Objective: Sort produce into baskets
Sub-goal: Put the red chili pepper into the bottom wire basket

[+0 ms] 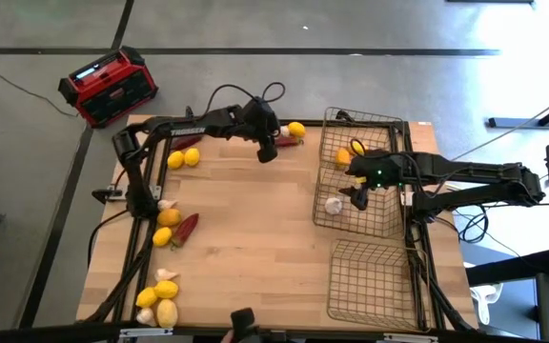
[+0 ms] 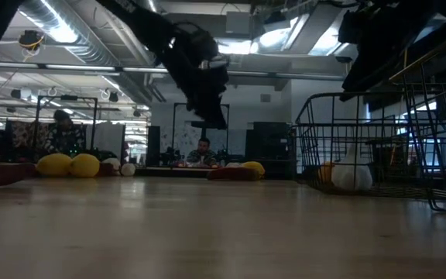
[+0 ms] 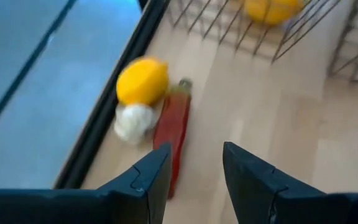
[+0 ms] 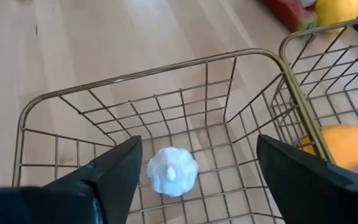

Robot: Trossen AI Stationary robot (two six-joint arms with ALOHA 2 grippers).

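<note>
High view, table (image 1: pixel 255 229) centre taken as clock hub.

- 3 o'clock side: three baskets in a column. Far basket (image 1: pixel 375 133) holds a lemon (image 1: pixel 345 157). Middle basket (image 1: pixel 351 221) holds one garlic bulb (image 1: pixel 334 204), near its hub-side wall. Near basket (image 1: pixel 375 281) at 4–5 o'clock.
- 12–1 o'clock, far edge: lemon (image 1: pixel 296 130), garlic (image 3: pixel 133 122) and chili pepper (image 3: pixel 173 134) lying close together, just beside the far basket.
- 10–11 o'clock: two lemons (image 1: pixel 183 159) side by side, a chili behind them.
- 9 o'clock: lemons, garlic and chili (image 1: pixel 186 228) clustered at the edge.
- 7 o'clock: lemons and garlic (image 1: pixel 157 303) at the near corner.
- Radio (image 1: pixel 109 87) off the table, beyond 10 o'clock.
</note>
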